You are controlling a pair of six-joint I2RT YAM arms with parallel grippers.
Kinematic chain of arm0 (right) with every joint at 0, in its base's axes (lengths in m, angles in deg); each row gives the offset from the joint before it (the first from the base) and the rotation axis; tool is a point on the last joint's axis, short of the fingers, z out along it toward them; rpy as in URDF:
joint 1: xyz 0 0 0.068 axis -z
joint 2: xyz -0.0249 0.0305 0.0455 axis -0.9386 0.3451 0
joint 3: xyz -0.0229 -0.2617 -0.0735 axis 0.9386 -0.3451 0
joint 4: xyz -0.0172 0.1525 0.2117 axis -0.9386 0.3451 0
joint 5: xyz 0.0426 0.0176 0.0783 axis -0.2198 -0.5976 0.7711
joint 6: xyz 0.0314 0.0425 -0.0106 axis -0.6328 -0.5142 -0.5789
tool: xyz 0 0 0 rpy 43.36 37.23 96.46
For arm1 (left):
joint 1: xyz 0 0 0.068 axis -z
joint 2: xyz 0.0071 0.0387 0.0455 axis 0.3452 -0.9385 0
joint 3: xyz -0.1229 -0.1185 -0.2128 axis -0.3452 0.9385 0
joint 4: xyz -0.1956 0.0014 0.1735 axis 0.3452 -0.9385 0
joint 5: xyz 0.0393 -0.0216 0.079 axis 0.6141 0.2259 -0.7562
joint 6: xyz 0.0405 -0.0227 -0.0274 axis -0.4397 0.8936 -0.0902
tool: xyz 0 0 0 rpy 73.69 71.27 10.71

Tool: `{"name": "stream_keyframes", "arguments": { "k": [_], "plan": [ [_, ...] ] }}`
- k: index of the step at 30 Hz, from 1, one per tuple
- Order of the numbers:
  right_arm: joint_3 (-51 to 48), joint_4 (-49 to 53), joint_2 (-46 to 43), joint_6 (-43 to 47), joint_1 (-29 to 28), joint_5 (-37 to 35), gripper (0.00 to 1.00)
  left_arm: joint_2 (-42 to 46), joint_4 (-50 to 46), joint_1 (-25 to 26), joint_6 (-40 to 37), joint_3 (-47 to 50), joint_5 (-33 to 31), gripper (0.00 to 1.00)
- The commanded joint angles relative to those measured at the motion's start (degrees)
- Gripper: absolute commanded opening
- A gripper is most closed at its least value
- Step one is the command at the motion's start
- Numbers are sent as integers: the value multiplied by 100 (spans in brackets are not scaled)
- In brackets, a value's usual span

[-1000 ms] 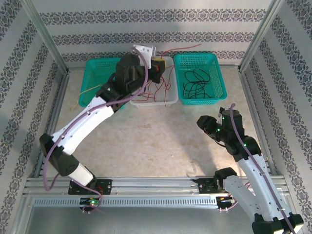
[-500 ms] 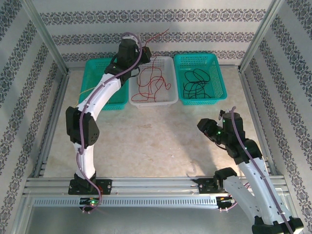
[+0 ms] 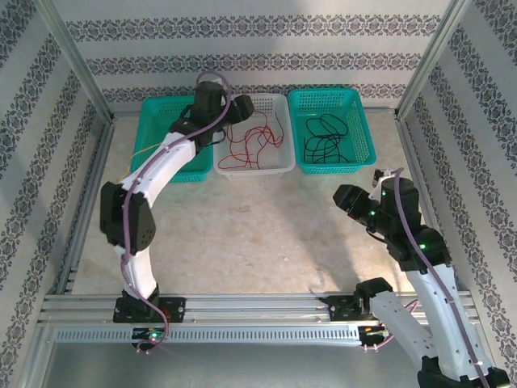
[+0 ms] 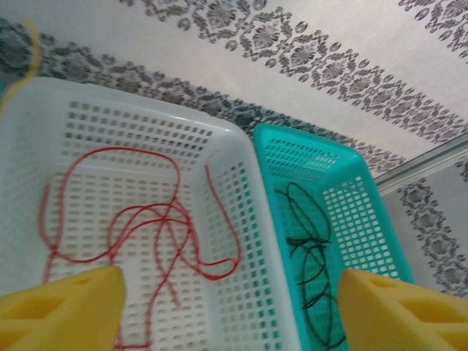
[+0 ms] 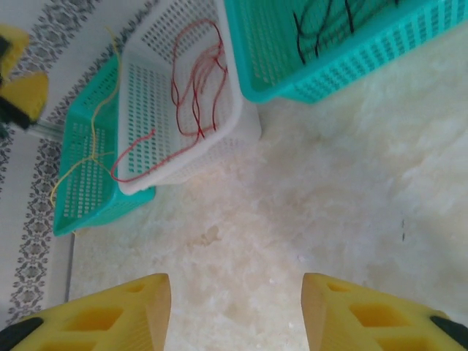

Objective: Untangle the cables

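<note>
Three baskets stand in a row at the far edge of a pale, mottled tabletop (image 3: 258, 234) enclosed by patterned papered walls (image 3: 258, 48): left teal basket (image 3: 157, 121), white basket (image 3: 254, 173), right teal basket (image 3: 335, 169). One colour lies in each: a red cable (image 3: 257, 137) in loose loops in the white, a black cable (image 3: 327, 137) coiled in the right teal and a thin yellow cable (image 5: 93, 150) in the left teal, the last running mainly across its basket and over the rim. The left jaws, near the white basket's far-left corner, and the right jaws, over bare tabletop, both stand released, gripping nothing.

Bare tabletop (image 3: 250, 234) centre, baskets (image 3: 335, 166) along back
</note>
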Motion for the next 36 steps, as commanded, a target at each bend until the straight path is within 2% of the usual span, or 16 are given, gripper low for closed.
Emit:
{"name": "stream_keyframes", "arguments": {
  "k": [1, 3, 6, 7, 8, 9, 11, 13, 16, 18, 21, 26, 28, 30, 32, 36],
  "plan": [
    [475, 122, -36, 702, -6, -534, 56, 1404, 517, -86, -723, 1043, -479, 87],
    [490, -24, -145, 876, -10, -877, 64, 2193, 874, -87, -1234, 2004, -1140, 99],
    [-31, -735, -484, 773, -9, -1498, 73, 3085, 1200, -135, -2106, 3168, -2169, 100],
    [-362, -1031, -670, 594, -9, -1713, 81, 3309, 1416, -147, -2510, 3582, -2402, 100],
    [-700, -1285, -868, 356, -2, -2006, 95, 3459, 1710, -150, -2859, 3976, -2593, 100],
    [-1196, -1693, -1144, 251, -5, -2458, 99, 3539, 2110, -168, -3140, 4467, -2906, 100],
    [-2110, -2531, -1683, 661, 3, -3328, 98, 3442, 3260, -191, -3589, 5402, -3771, 100],
    [-2800, -3173, -2098, 1572, 2, -4150, 98, 3108, 4150, -279, -3846, 6067, -4396, 100],
    [-3419, -3615, -2066, 2495, 7, -5375, 98, 2383, 4287, -462, -3793, 6332, -4836, 99],
    [-3719, -3830, -1737, 2983, 26, -5840, 98, 1903, 4524, -509, -3641, 6491, -4971, 99],
    [-3933, -4301, -1035, 3168, 147, -6037, 98, 1502, 4718, -494, -3864, 6443, -4888, 99],
    [-4395, -6184, 302, 3385, 336, -5611, 98, 1521, 4577, -766, -3702, 6383, -4003, 99],
    [-4543, -7037, 991, 3369, 426, -5236, 98, 1648, 4483, -1058, -3602, 6440, -3284, 99],
    [-4619, -7908, 1571, 3522, 481, -4857, 99, 1733, 4973, -1296, -3659, 6692, -2740, 99],
    [-4556, -8446, 2037, 3725, 529, -4313, 98, 1582, 6067, -1551, -3522, 7165, -2432, 99],
    [-4233, -9548, 3203, 4141, 645, -3610, 99, 1588, 6498, -1792, -3461, 7525, -1562, 99]
  ]
}}
